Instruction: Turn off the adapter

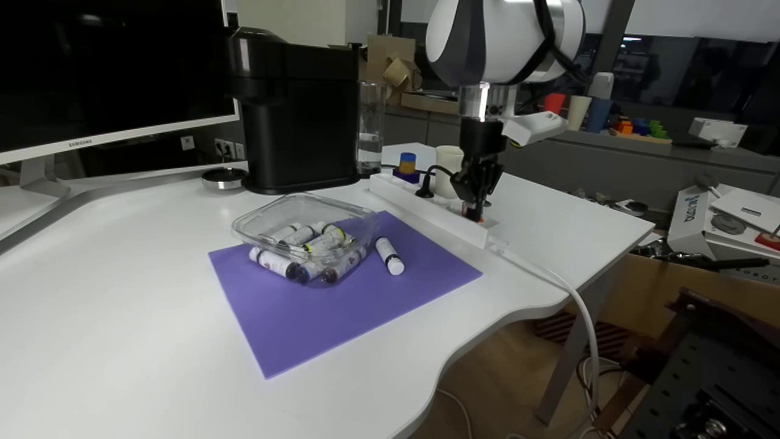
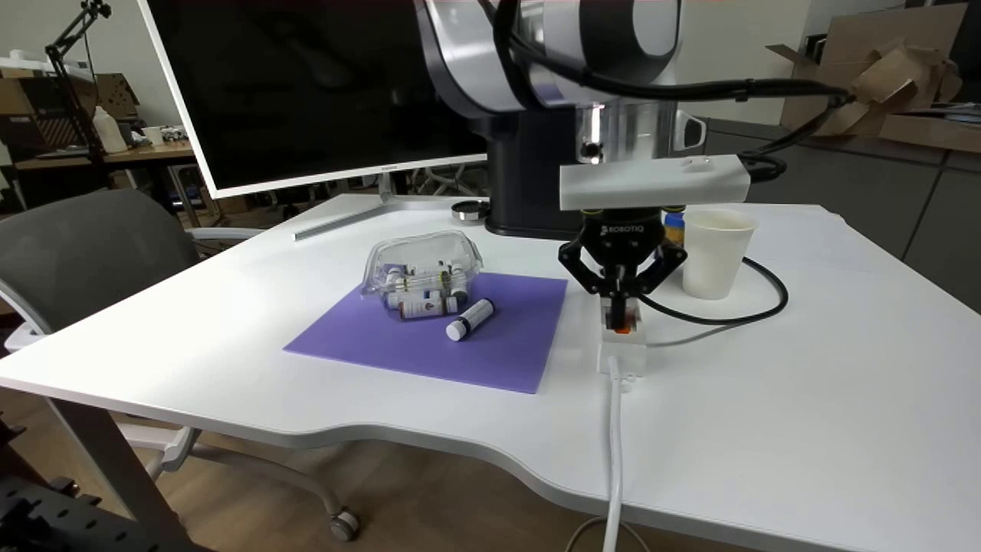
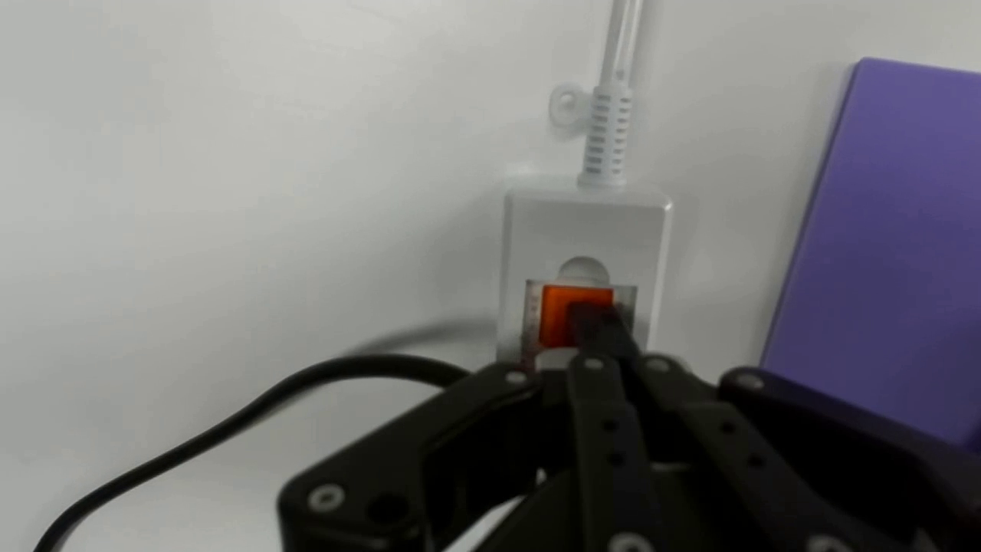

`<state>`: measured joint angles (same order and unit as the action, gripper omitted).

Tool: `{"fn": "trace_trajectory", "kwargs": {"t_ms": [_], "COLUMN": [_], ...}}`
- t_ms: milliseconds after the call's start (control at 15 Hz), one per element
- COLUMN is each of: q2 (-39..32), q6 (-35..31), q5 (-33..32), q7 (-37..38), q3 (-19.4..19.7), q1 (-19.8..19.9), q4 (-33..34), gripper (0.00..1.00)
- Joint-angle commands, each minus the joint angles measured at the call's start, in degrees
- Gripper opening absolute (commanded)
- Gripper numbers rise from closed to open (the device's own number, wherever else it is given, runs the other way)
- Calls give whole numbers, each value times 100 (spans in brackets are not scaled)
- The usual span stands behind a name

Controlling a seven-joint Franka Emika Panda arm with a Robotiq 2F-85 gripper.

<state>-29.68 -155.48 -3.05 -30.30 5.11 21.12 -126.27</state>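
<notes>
The adapter (image 1: 426,210) is a long white block lying on the white table. It also shows in an exterior view (image 2: 625,359) and in the wrist view (image 3: 584,226). Its red-orange switch (image 3: 556,318) shows in the wrist view, partly covered by my fingertips. A white cord (image 2: 615,437) leaves its near end, and a black cable (image 1: 425,183) is plugged in farther along. My gripper (image 2: 618,320) points straight down with its fingers together and nothing between them. In the wrist view, the tips (image 3: 596,318) are over the switch, at or very near its surface; whether it is pressed I cannot tell.
A purple mat (image 1: 341,317) lies beside the adapter, bearing a clear container (image 1: 304,213) of markers and a loose marker (image 1: 389,256). A white cup (image 2: 714,257) and black appliance (image 1: 298,116) stand close by. The black cable (image 2: 736,318) loops beside the adapter.
</notes>
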Motion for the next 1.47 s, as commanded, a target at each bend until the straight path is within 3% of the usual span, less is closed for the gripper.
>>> {"fn": "trace_trajectory", "kwargs": {"t_ms": [0, 667, 1400], "q2": [181, -157, -748], "q6": [-5, 123, 1094], "q5": [15, 73, 798], "q7": [126, 9, -862], "q3": [-42, -100, -454], "q1": [83, 248, 854], "q4": [-116, 220, 1052], "gripper": [0, 0, 0]}}
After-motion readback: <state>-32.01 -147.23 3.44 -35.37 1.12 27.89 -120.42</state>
